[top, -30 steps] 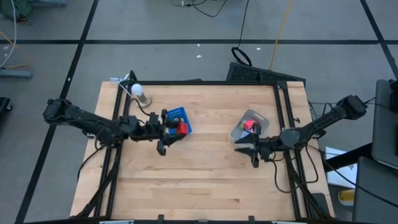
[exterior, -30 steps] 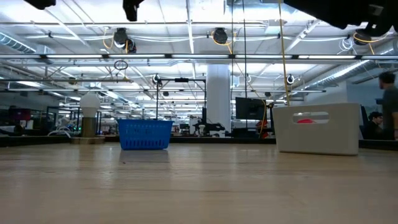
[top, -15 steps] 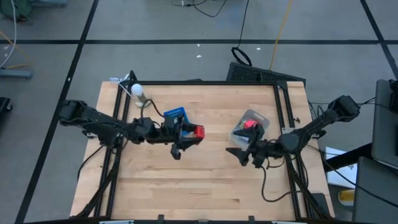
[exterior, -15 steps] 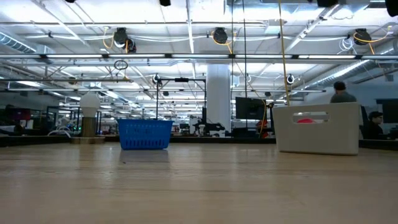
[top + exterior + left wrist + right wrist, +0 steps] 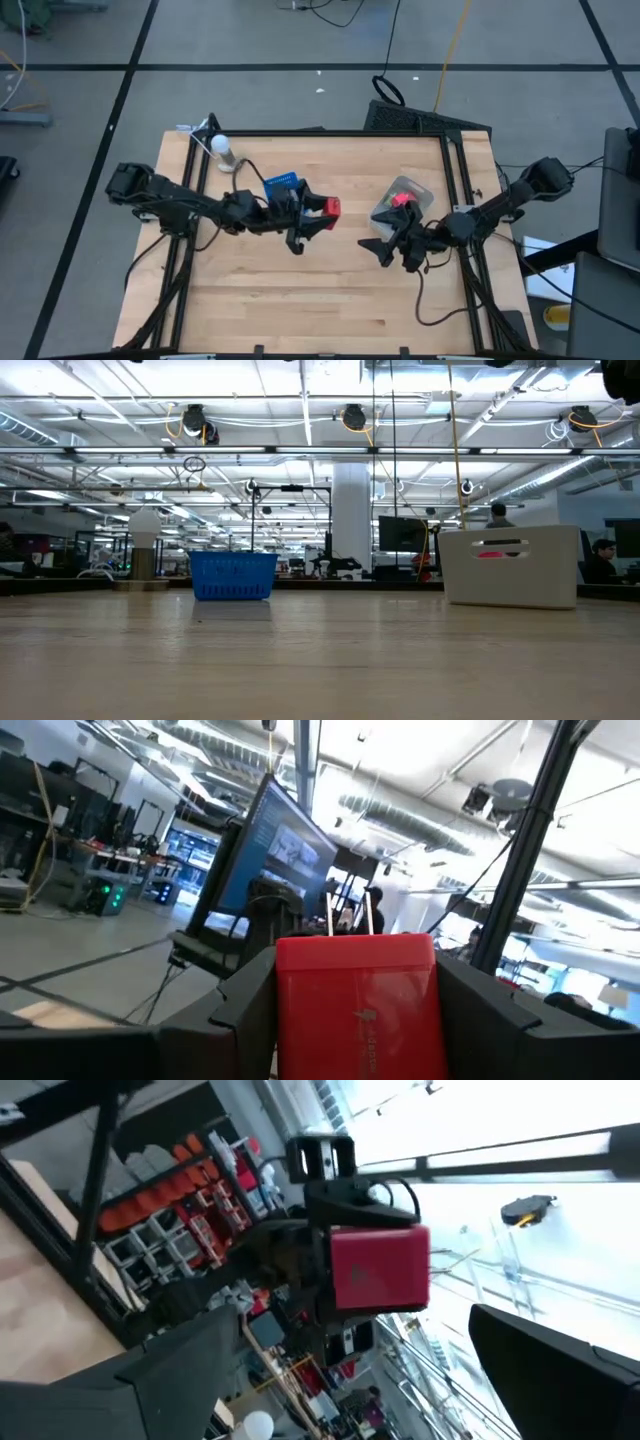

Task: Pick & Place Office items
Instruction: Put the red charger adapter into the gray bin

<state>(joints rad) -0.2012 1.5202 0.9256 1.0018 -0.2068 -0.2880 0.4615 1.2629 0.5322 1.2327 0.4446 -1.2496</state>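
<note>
High view, centre of the frame: the left hand (image 5: 318, 212) is clenched on a red block (image 5: 329, 207), held above the desk (image 5: 300, 290) just right of the blue basket (image 5: 284, 185). From the left wrist, the red block (image 5: 356, 1004) fills the space between the fingers; a faint embossed mark on its face cannot be read. Right of centre, the right hand (image 5: 385, 248) hangs released, empty, just below the grey bin (image 5: 402, 199), which shows a red item inside.
</note>
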